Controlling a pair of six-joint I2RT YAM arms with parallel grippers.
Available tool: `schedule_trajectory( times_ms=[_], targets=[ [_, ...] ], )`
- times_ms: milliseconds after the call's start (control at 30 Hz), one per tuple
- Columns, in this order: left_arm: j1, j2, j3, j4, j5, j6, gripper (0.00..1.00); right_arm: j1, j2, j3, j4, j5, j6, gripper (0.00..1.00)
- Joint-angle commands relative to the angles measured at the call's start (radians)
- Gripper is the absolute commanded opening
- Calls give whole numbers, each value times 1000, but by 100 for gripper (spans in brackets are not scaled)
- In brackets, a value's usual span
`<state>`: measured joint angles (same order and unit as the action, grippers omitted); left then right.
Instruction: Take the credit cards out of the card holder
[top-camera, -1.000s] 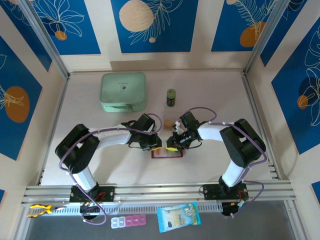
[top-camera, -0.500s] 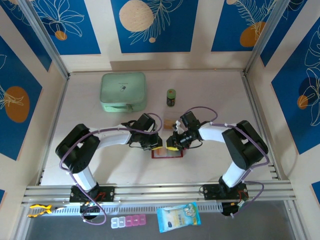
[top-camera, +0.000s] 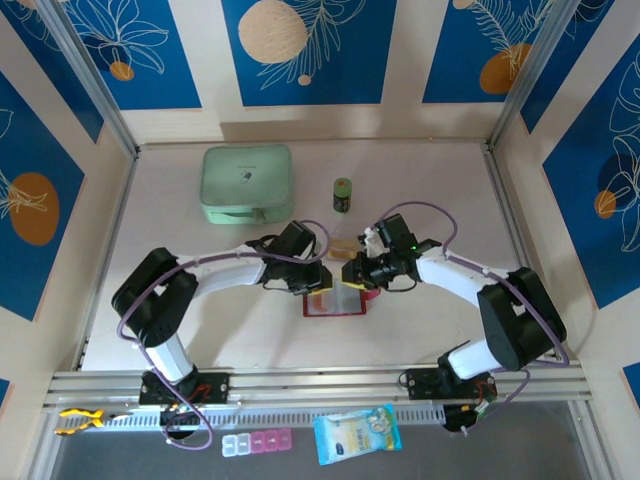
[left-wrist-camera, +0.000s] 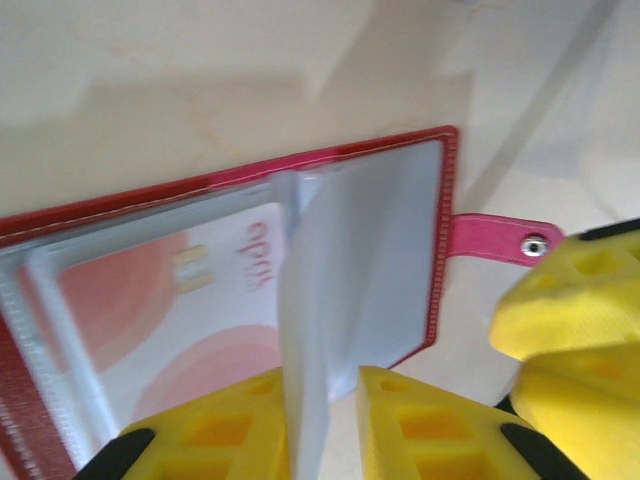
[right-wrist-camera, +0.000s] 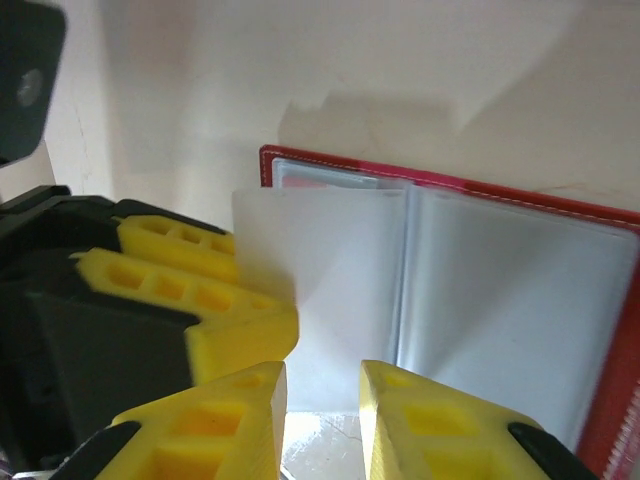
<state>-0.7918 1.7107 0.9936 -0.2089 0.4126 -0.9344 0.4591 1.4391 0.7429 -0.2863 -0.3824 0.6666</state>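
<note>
The card holder (top-camera: 335, 303) lies open on the table, dark red with clear sleeves and a pink snap tab (left-wrist-camera: 497, 239). One credit card (left-wrist-camera: 190, 300), whitish with pink-orange circles and a chip, sits in a left-hand sleeve. A frosted sleeve leaf (left-wrist-camera: 312, 330) stands up from the spine; I cannot tell if a card is inside it. My left gripper (left-wrist-camera: 325, 420) straddles that leaf, which touches one finger while a gap shows at the other. My right gripper (right-wrist-camera: 322, 420) hovers open just short of the same leaf (right-wrist-camera: 330, 280), bare table between its tips. Both grippers (top-camera: 320, 280) (top-camera: 356, 275) meet over the holder.
A mint-green zip case (top-camera: 246, 184) lies at the back left. A small green jar (top-camera: 342, 195) stands behind the holder, with a small tan object (top-camera: 343, 245) near it. A snack packet (top-camera: 357, 433) and pill box (top-camera: 257, 442) lie beyond the front rail.
The right arm has swung its elbow out to the right and its gripper has drawn back a little. Both grippers have opened slightly. The sleeve leaf now stands up.
</note>
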Motion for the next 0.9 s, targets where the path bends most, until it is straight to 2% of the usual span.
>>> schedule_trajectory(
  times_ms=[0, 500, 867],
  targets=[
    [-20, 21, 55, -38, 24, 18, 25, -27, -43, -16, -79, 18, -8, 26],
    [-77, 164, 216, -49, 47, 27, 34, -68, -176, -45, -161, 57, -18, 27],
    [-78, 173, 228, -56, 38, 36, 36, -67, -202, -67, -161, 48, -3, 27]
  ],
)
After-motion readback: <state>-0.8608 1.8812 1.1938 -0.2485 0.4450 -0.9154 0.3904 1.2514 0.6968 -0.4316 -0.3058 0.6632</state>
